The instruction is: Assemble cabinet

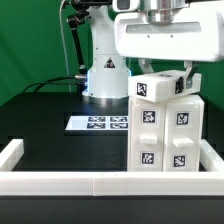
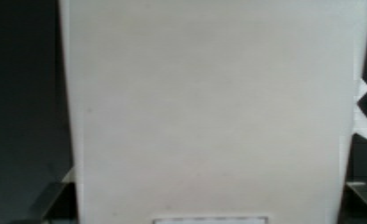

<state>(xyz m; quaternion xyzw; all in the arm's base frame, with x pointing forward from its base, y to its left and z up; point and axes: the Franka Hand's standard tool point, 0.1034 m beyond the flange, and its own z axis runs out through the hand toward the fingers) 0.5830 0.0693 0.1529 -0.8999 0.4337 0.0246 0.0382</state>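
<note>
Rail: low white border rail [image 1: 100,183] on the black counter [image 1: 45,125], in front of and below the pincer [image 1: 160,77].
Pincer: spread wide, dark fingers [image 2: 52,203] pressed against both sides of the top block [image 1: 155,89].
Top block: white, tagged, on top of the cabinet body [image 1: 165,135].
Cabinet body: upright, tagged front, directly beneath the pincer.
Marker board [image 1: 100,122]: flat on the counter, behind the cabinet body, toward the exterior view's left.
</note>
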